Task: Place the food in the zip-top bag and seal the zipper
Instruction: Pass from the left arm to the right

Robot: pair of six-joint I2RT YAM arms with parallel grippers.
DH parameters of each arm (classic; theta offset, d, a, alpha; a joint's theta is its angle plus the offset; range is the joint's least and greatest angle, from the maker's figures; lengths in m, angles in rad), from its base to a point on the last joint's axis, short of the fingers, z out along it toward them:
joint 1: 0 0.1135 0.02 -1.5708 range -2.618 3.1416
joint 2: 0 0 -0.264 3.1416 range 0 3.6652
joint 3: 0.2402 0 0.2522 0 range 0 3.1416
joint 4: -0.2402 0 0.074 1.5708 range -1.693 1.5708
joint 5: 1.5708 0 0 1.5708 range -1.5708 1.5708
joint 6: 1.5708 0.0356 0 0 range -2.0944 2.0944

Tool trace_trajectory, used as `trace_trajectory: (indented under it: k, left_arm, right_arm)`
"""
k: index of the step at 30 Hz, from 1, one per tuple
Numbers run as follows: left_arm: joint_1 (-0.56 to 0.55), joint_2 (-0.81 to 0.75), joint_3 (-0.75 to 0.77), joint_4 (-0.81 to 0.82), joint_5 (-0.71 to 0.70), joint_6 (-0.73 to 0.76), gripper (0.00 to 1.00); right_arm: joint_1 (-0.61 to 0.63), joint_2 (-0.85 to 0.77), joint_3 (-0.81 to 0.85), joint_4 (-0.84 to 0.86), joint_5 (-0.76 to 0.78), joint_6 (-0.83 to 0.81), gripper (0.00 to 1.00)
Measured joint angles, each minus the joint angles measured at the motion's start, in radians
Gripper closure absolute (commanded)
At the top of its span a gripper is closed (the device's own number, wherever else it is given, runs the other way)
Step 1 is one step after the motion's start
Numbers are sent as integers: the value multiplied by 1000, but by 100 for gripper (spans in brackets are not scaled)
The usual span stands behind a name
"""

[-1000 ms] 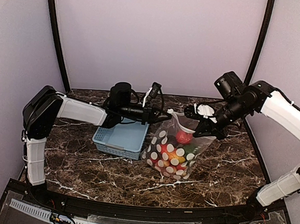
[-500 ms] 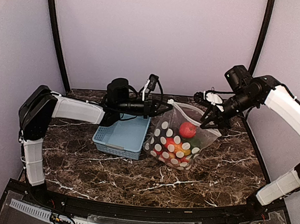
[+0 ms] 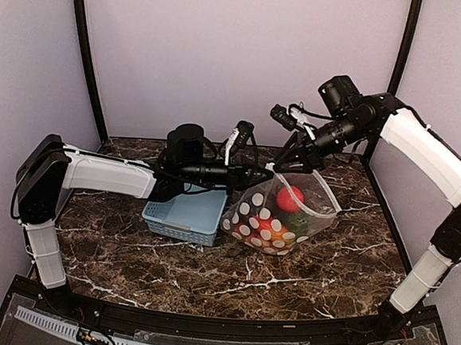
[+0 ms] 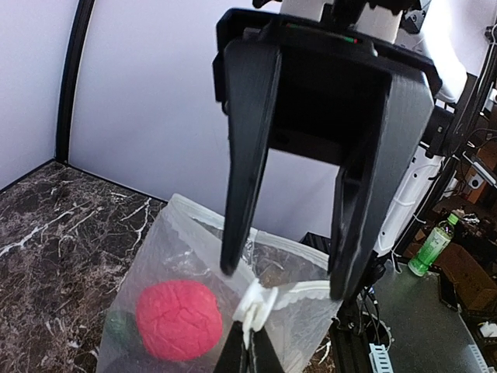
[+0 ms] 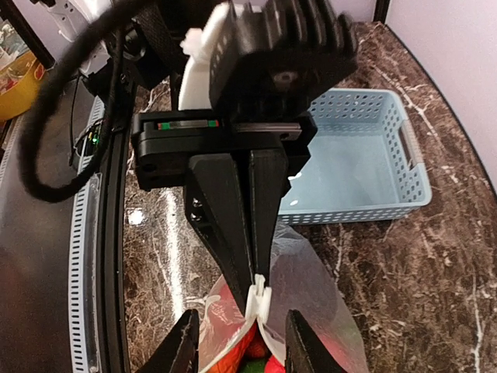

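Note:
The zip-top bag (image 3: 268, 223), clear with white dots, hangs lifted by one corner with its mouth open. The food (image 3: 290, 199) lies inside; a red piece (image 4: 177, 320) shows through the plastic. My left gripper (image 3: 262, 173) is shut on the bag's edge right at the white slider (image 4: 256, 303) of the zipper; its tips show in the left wrist view (image 4: 245, 346). My right gripper (image 3: 282, 162) is open, its fingers on either side of the slider (image 5: 260, 294) without touching it. It also shows in the right wrist view (image 5: 242, 326).
The light-blue slotted basket (image 3: 183, 215) stands on the marble table just left of the bag, under my left arm; it shows in the right wrist view (image 5: 357, 167). The purple back wall is well behind both grippers.
My right gripper has moved up and left, from the right end of the bag's mouth to the slider by my left gripper. The bag has been lifted and tipped.

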Motion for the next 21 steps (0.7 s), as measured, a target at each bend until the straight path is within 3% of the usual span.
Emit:
trace_trajectory:
  k: [11,21]
  left_arm:
    - [-17,-41,-30,-46,-44,45,99]
    - [-17,-48,-51,-45,-68,45,99]
  right_arm:
    - [55,42,-31,47,8,39,84]
    - [58,35,-51,64,55,38,87]
